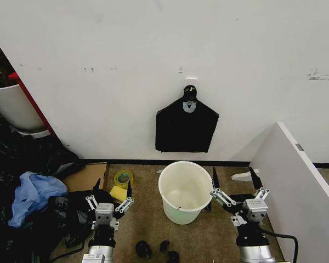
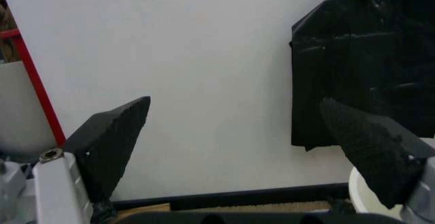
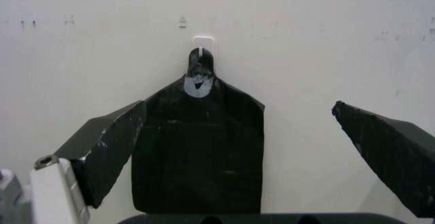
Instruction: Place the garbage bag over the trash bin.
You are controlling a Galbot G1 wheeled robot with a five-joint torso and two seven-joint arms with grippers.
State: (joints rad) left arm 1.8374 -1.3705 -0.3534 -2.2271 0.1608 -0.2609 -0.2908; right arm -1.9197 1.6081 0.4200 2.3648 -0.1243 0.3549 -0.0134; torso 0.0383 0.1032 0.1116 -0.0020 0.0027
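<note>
While both pincers are held high and spread wide with nothing in them, the step in hand is judged to be fetching a bag, since none is yet over the bin. The trash bin (image 1: 185, 191) stands upright and bare on the floor, near the foot of the wall, between the left pincer (image 1: 109, 196) and the right pincer (image 1: 237, 186). A flat black pack (image 1: 186, 129) is hung from a hook (image 1: 191, 80) on the wall directly above the bin. The loose garbage bag cannot be picked out with certainty; dark crumpled plastic (image 1: 38, 156) and a blue bag (image 1: 31, 194) are heaped by the floor's left edge. A thin edge is best pinched between the fingertips and lifted slowly, so the film is not torn, then opened above the rim.
</note>
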